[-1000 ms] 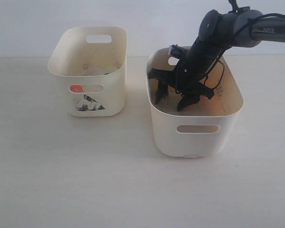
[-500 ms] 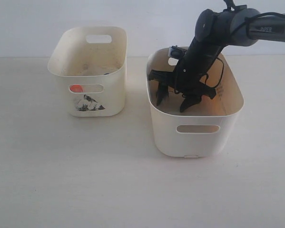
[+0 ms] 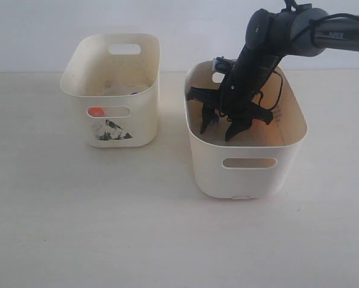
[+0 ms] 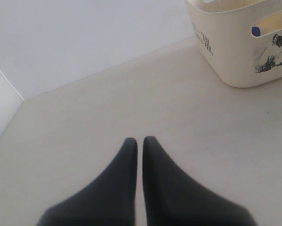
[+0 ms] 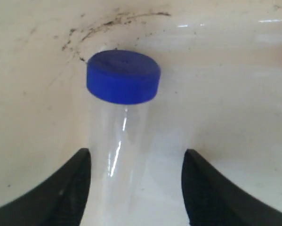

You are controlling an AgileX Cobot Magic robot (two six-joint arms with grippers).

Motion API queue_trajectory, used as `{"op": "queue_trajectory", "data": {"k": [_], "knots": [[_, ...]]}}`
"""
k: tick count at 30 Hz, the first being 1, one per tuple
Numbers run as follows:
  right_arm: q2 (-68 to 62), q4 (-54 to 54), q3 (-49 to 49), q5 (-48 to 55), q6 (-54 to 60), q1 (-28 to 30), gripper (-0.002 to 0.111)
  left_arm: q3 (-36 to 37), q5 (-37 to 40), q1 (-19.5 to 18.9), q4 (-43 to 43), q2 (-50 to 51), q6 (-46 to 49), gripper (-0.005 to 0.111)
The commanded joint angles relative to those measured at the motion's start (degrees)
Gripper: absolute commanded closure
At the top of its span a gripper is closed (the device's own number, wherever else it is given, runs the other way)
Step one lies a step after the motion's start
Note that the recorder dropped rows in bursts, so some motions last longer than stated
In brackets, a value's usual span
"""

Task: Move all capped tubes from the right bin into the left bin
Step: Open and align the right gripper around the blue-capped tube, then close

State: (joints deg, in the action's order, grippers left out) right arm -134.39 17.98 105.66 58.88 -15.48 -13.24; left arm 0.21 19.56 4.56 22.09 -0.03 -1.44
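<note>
Deep inside the right bin [image 3: 251,179], my right gripper [image 3: 218,133] points down. The right wrist view shows a clear capped tube [image 5: 123,77] with a blue cap lying on the bin floor between that gripper's [image 5: 137,155] open fingers; one finger is at the tube's side and the other stands apart from it. The left bin [image 3: 140,123] holds an orange-red cap [image 3: 96,111], seen through its front slot. A blue cap [image 4: 256,31] shows through a slot of the left bin [image 4: 235,52]. My left gripper [image 4: 140,140] hovers shut and empty over the table, away from that bin.
The dark right arm [image 3: 287,33] reaches in from the upper right over the right bin's back rim. The two bins stand side by side with a narrow gap between them. A pale wall runs behind the table.
The right gripper's fingers have drawn somewhat closer together inside the right bin. The bins have not moved.
</note>
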Motion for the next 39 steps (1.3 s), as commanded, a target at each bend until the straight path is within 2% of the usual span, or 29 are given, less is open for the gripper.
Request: {"op": "queue_trajectory", "data": {"k": [1,5,7,9,11,12,14,15,16,17,19,20,26,39], "knots": [[-2.12,-4.05,-1.01,0.56,0.31,-0.52,0.054,-0.21,-0.3,0.3,-0.16,0.03,-0.54,0.102],[-2.12,-1.26,-1.01,-1.43,0.42,-0.52,0.054,-0.21,-0.3,0.3,-0.16,0.03,-0.54,0.102],[-2.12,-1.27,-1.01,-1.44,0.42,-0.52,0.06,-0.21,-0.3,0.3,-0.16,0.03,-0.54,0.102],[-2.12,-1.41,-1.01,-1.44,0.77,-0.52,0.075,-0.21,-0.3,0.3,-0.16,0.03,-0.54,0.102],[-2.12,-1.41,-1.01,-1.7,3.07,-0.52,0.098,-0.21,-0.3,0.3,-0.16,0.03,-0.54,0.102],[-2.12,-1.28,-1.01,-1.83,3.07,-0.52,0.099,-0.21,-0.3,0.3,-0.16,0.03,-0.54,0.102],[-2.12,-0.83,-1.01,-2.01,3.07,-0.52,0.093,-0.21,-0.3,0.3,-0.16,0.03,-0.54,0.102],[-2.12,-0.28,-1.01,-2.15,3.07,-0.52,0.084,-0.21,-0.3,0.3,-0.16,0.03,-0.54,0.102],[-2.12,0.02,-1.01,-2.32,2.96,-0.52,0.069,-0.21,-0.3,0.3,-0.16,0.03,-0.54,0.102],[-2.12,0.17,-1.01,-2.32,2.85,-0.52,0.059,-0.21,-0.3,0.3,-0.16,0.03,-0.54,0.102],[-2.12,0.26,-1.01,-2.45,2.41,-0.52,0.045,-0.21,-0.3,0.3,-0.16,0.03,-0.54,0.102],[-2.12,0.26,-1.01,-2.57,2.28,-0.52,0.043,-0.21,-0.3,0.3,-0.16,0.03,-0.54,0.102],[-2.12,0.58,-1.01,-2.84,2.12,-0.52,0.047,-0.21,-0.3,0.3,-0.16,0.03,-0.54,0.102],[-2.12,0.6,-1.01,1.62,1.89,-0.52,0.047,-0.21,-0.3,0.3,-0.16,0.03,-0.54,0.102]]}}
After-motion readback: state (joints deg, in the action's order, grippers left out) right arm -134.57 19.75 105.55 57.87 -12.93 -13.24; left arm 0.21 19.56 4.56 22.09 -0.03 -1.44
